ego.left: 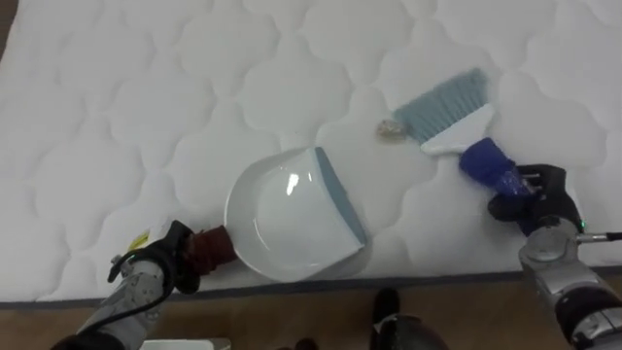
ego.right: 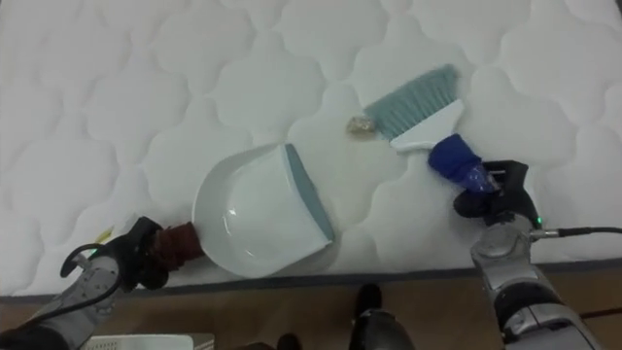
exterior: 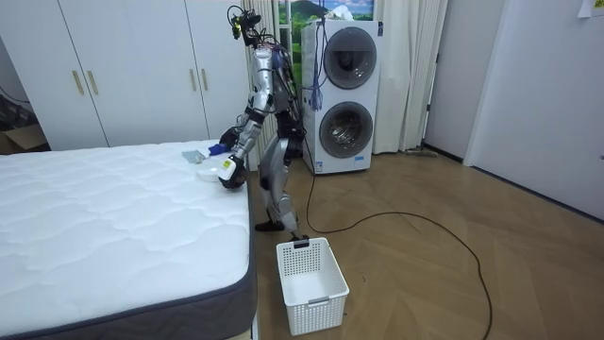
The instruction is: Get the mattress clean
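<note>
White quilted bed [ego.left: 146, 97] carries a small crumpled scrap [ego.left: 391, 128], possibly paper, lying against the bristles of the brush [ego.left: 449, 119]. We see the right robot hand [ego.left: 530, 192] closing on the brush's blue handle. The brush's long axis runs from that handle up-left, bristles toward the scrap, so a sweep should drive it into the dustpan [ego.left: 287, 219]. The left robot hand [ego.left: 160, 264] clamps the pan's dark red handle at the bed edge. The pan lies flat, lip facing right to catch the scrap.
</note>
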Motion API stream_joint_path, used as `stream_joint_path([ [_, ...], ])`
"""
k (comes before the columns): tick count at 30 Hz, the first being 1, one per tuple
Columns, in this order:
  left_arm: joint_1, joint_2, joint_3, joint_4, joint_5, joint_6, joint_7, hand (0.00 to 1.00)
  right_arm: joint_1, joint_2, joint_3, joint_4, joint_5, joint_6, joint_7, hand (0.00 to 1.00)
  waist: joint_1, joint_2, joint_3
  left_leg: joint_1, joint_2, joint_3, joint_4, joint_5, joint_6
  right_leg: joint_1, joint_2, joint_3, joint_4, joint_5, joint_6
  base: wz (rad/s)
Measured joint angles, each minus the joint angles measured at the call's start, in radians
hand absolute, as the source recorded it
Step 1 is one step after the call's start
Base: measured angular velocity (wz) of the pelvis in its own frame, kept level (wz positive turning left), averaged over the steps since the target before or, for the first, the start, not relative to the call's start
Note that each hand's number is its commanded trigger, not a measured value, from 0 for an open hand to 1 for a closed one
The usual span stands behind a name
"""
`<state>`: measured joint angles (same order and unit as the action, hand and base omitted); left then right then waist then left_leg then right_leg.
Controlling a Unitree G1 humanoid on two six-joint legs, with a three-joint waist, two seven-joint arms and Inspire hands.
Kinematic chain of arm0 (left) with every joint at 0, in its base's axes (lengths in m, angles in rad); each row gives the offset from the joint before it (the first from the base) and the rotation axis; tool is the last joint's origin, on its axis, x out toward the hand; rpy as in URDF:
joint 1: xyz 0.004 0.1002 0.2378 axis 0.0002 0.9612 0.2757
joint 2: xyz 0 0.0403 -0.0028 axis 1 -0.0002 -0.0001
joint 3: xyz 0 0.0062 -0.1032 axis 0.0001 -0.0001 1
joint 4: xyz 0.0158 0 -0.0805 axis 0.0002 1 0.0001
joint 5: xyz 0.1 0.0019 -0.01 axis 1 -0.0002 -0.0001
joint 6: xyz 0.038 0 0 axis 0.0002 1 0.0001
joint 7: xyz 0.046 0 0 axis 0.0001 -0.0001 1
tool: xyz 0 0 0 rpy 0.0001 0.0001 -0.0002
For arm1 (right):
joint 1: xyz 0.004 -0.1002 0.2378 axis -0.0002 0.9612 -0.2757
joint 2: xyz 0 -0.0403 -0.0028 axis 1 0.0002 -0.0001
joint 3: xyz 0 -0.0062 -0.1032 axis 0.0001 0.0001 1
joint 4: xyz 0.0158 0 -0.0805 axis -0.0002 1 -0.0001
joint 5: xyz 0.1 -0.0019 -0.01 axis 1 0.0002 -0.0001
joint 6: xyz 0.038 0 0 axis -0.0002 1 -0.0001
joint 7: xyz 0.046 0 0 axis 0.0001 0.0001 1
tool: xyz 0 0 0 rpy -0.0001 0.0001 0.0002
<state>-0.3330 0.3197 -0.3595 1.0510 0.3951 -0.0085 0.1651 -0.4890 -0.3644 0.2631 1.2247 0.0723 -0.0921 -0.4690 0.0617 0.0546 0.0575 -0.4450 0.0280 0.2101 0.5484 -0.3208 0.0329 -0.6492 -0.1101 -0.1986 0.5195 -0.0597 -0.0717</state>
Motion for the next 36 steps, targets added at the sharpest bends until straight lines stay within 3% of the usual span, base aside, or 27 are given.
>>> stream_joint_path([
  [25, 0.000, 0.000, -0.001, 0.005, 0.005, 0.011, -0.003, 1.00, -0.001, -0.005, -0.026, 0.028, -0.042, 0.007, 0.026, 1.00, -0.014, -0.016, 0.0062, -0.004, -0.006, -0.009, 0.005, -0.003, 0.004, 0.002, -0.009, -0.004, 0.014, -0.010, 0.006, 0.01],
  [31, 0.005, 0.008, 0.004, -0.007, 0.011, 0.017, -0.003, 1.00, -0.001, -0.067, -0.045, 0.028, -0.234, 0.007, 0.026, 1.00, -0.005, -0.035, 0.0028, -0.001, -0.006, -0.008, 0.007, -0.004, 0.005, 0.000, -0.012, -0.004, 0.020, -0.014, 0.006, 0.00],
  [34, 0.004, 0.032, 0.005, -0.011, 0.031, 0.024, -0.001, 1.00, -0.008, -0.104, -0.030, 0.042, -0.361, 0.022, 0.022, 1.00, 0.002, -0.058, -0.0012, 0.002, -0.006, -0.009, 0.008, -0.003, 0.004, 0.005, -0.012, -0.006, 0.020, -0.014, 0.006, 0.00],
  [36, -0.002, 0.066, 0.003, -0.018, 0.063, 0.027, 0.001, 1.00, -0.023, -0.144, -0.010, 0.051, -0.494, 0.030, 0.023, 1.00, 0.002, -0.082, -0.0025, 0.003, -0.006, -0.010, 0.014, -0.002, 0.004, 0.007, -0.013, -0.006, 0.022, -0.013, 0.005, 0.00],
])
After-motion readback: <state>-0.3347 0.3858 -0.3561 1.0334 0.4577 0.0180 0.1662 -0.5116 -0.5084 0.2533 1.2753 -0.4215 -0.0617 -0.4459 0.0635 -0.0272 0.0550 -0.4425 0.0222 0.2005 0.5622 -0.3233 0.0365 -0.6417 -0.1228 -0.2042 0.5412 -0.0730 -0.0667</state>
